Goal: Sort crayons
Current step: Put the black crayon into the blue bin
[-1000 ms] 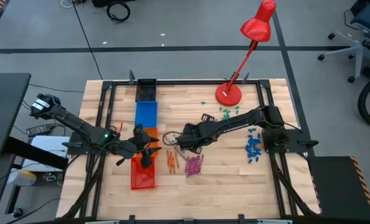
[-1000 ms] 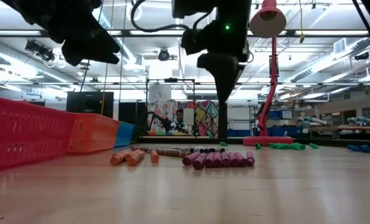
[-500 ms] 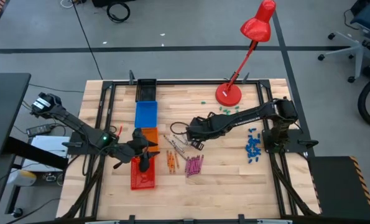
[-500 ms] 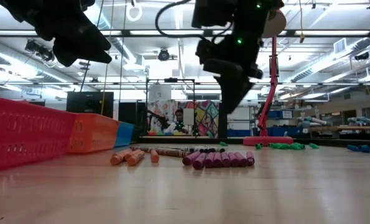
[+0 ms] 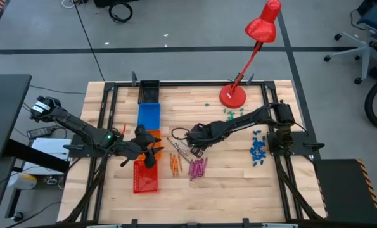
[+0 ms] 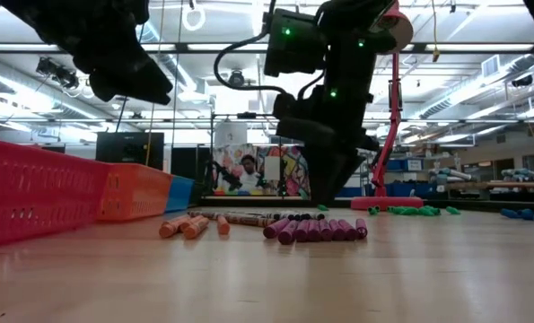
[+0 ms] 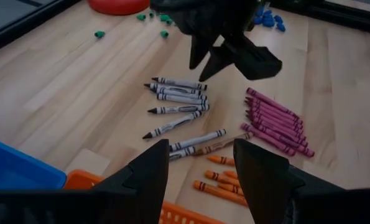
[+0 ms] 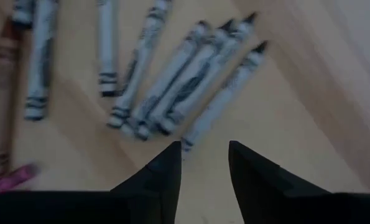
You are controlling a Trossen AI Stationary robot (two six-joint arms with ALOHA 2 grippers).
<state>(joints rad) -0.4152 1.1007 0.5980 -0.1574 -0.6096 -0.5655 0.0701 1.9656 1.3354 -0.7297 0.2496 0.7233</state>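
Observation:
Grey crayons (image 5: 178,147) lie loose on the table, also in the left wrist view (image 7: 178,99) and the right wrist view (image 8: 172,87). Orange crayons (image 5: 174,163) and a row of magenta crayons (image 5: 198,168) lie nearer the front edge. My right gripper (image 5: 191,138) hangs open just above the grey crayons, touching none; its fingertips (image 8: 166,168) show past them. My left gripper (image 5: 147,153) is open and empty over the orange bin (image 5: 153,135) and the red bin (image 5: 145,178).
A blue bin (image 5: 149,116) and a black bin (image 5: 149,90) stand in line behind the orange one. A red desk lamp (image 5: 232,95) stands at the back right. Green bits (image 5: 232,113) and blue bits (image 5: 258,147) lie at the right. Black frame rails edge the table.
My right gripper has come down over the grey crayons. The crayons lie as before.

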